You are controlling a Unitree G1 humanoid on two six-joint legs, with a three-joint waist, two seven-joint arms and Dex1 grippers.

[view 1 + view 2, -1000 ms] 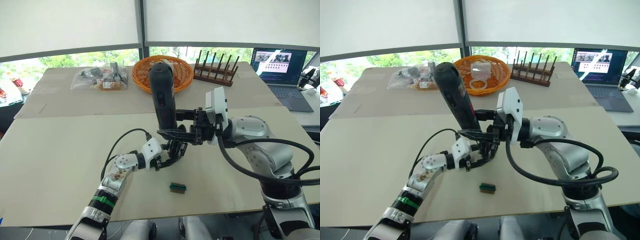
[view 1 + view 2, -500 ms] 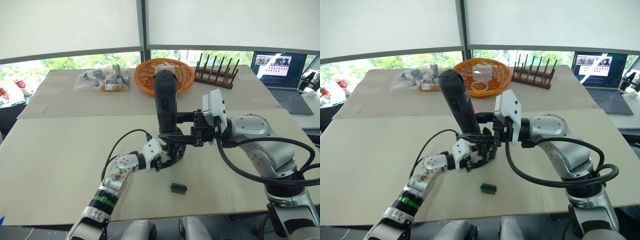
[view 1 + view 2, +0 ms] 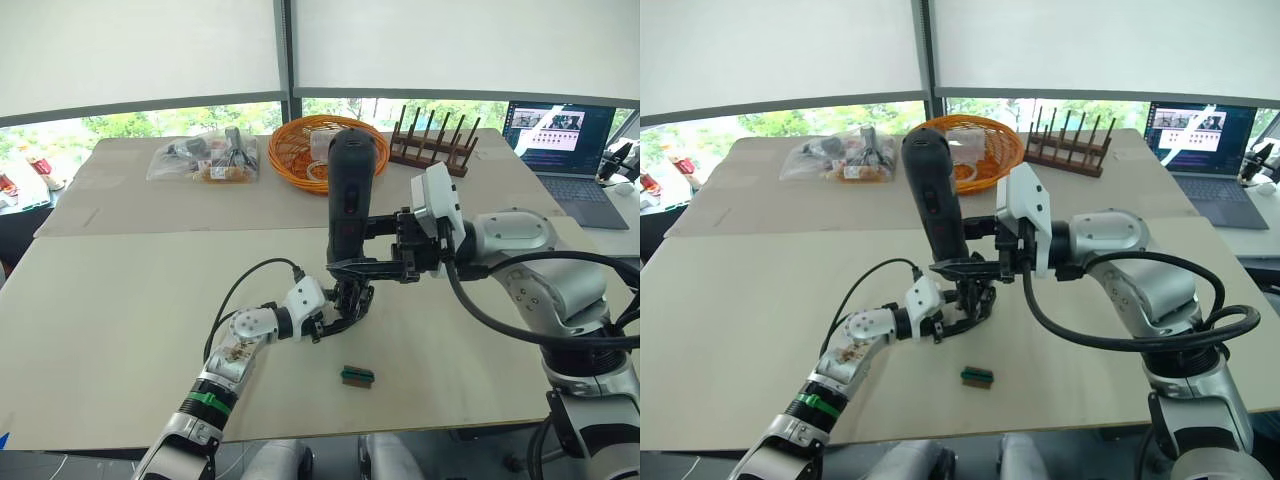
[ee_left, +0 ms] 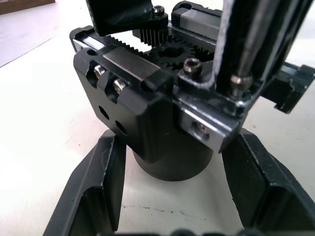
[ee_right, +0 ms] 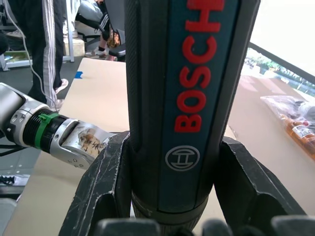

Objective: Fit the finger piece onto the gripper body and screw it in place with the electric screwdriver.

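Two hands busy: left hand (image 4: 167,196) clamps the body (image 4: 162,98) on the desk (image 3: 120,300); right hand (image 5: 170,187) grips the screwdriver (image 3: 347,205) upright above it. Keep the bit square on the screw.

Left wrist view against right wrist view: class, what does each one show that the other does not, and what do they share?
The left wrist view alone shows the gripper body, its gear teeth and screws, held by the left end effector. The right wrist view alone shows the electric screwdriver's labelled barrel clamped in the right end effector, a standing person and bagged items. Both show the pale table.
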